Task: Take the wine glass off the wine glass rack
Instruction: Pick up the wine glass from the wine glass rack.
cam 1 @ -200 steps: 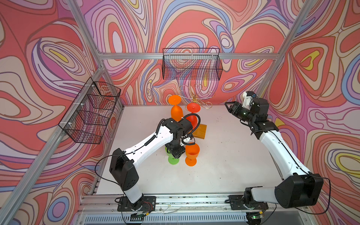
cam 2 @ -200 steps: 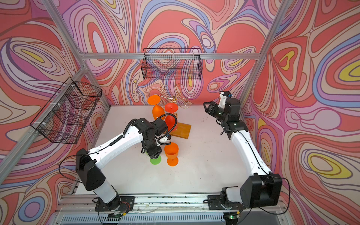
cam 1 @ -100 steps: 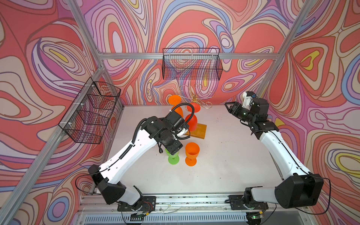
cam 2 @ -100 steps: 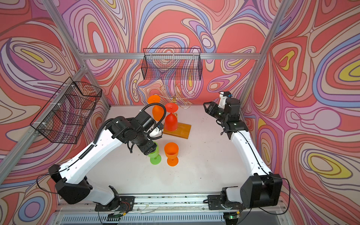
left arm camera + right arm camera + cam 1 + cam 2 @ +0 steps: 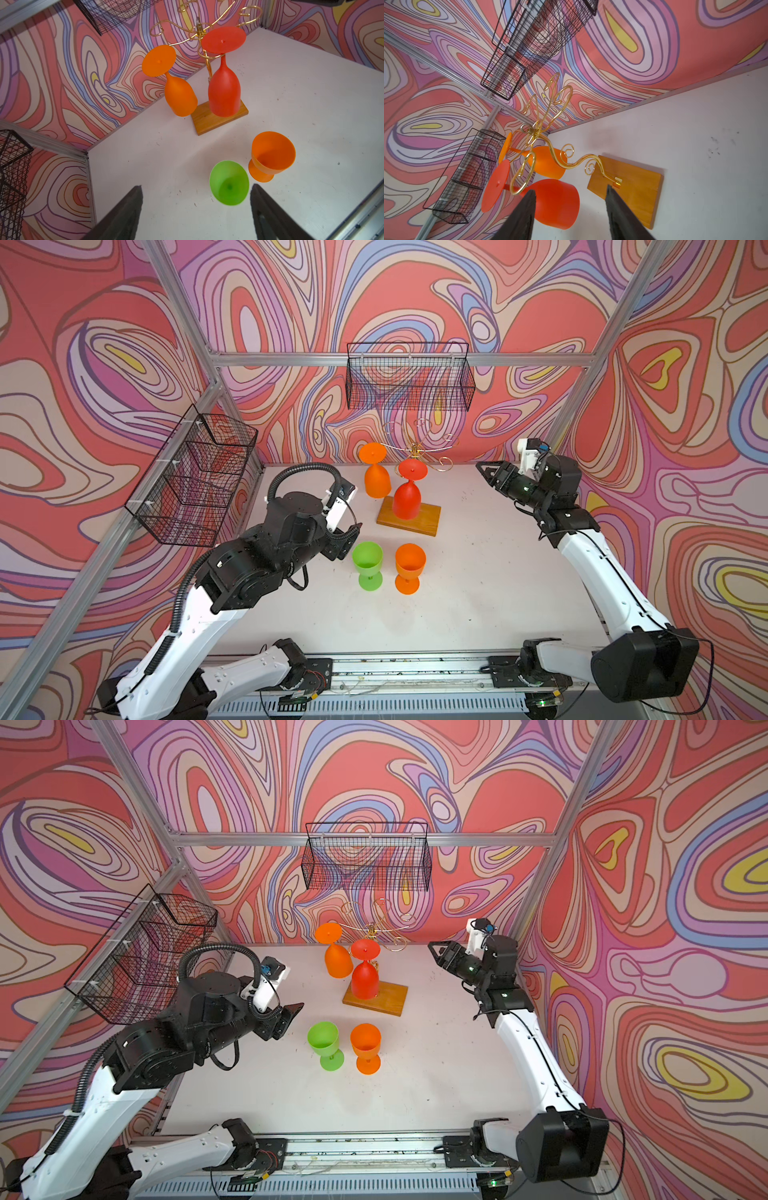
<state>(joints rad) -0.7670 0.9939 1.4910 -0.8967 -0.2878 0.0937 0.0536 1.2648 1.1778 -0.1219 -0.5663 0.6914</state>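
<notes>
Holds nothing: left gripper (image 5: 196, 186) spread wide behind the standing green plastic glass (image 5: 228, 182), right gripper (image 5: 570, 188) spread, pointing at the red plastic wine glass (image 5: 556, 205) hooked foot-up on the curly gold wire rack (image 5: 637, 187).

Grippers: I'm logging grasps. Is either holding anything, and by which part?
Nothing is held. The left gripper is open beside the green glass; the right gripper is open, short of the rack.

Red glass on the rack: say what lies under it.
The rack's wooden base lies under the inverted red glass. The bowl covers the base's part below it, so whether rim and wood touch cannot be told.
</notes>
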